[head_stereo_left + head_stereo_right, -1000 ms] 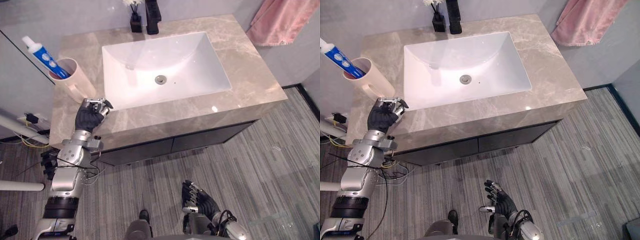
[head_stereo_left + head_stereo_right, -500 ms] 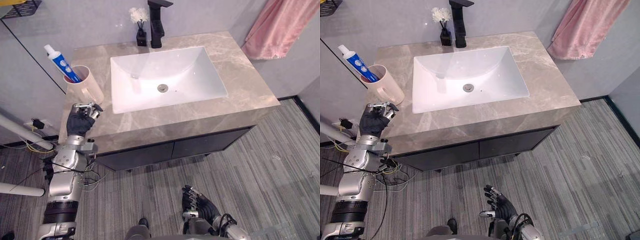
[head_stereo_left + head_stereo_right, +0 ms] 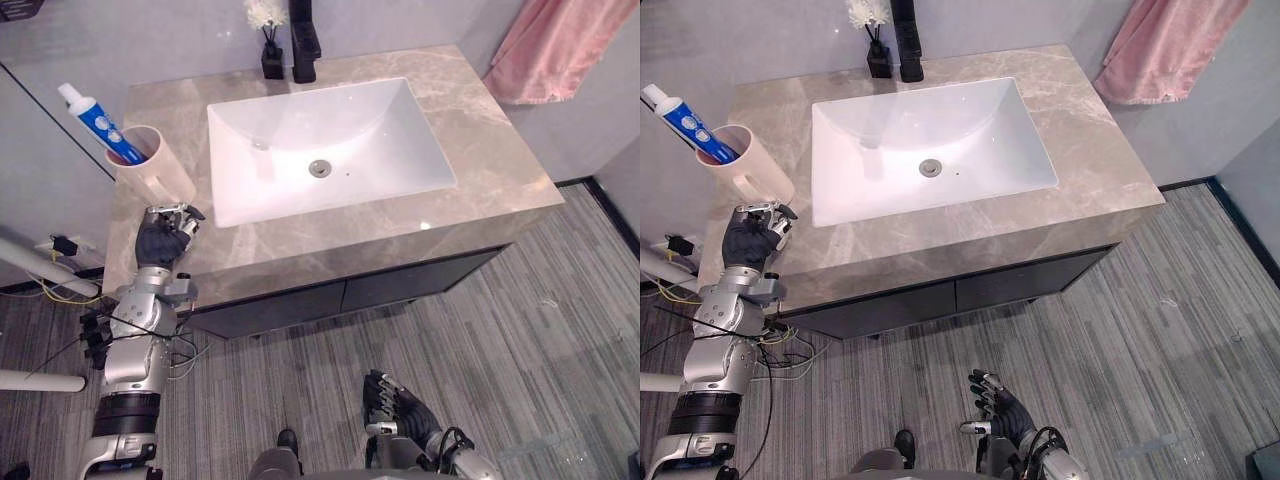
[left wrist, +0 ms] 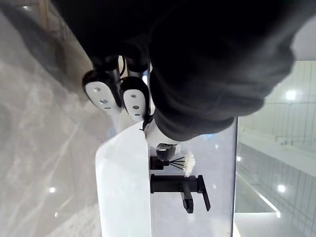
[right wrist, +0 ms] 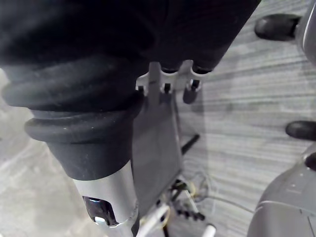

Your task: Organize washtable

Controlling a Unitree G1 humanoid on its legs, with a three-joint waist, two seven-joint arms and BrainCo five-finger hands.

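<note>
My left hand, fingers curled on nothing, sits just short of the pale pink tapered cup holding a blue-and-white toothpaste tube on the beige marble worktop, poised, I judge, to nudge it; my right hand hangs slack-fingered, spare.

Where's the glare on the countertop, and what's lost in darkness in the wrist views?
Left eye view: one bright glint on the countertop near its front edge, soft grey shadow inside the sink. Left wrist view: small glints on the countertop, and the left robot hand reads as a near-black mass. Right wrist view: the right robot hand is likewise dark, the floor beyond evenly lit.
</note>
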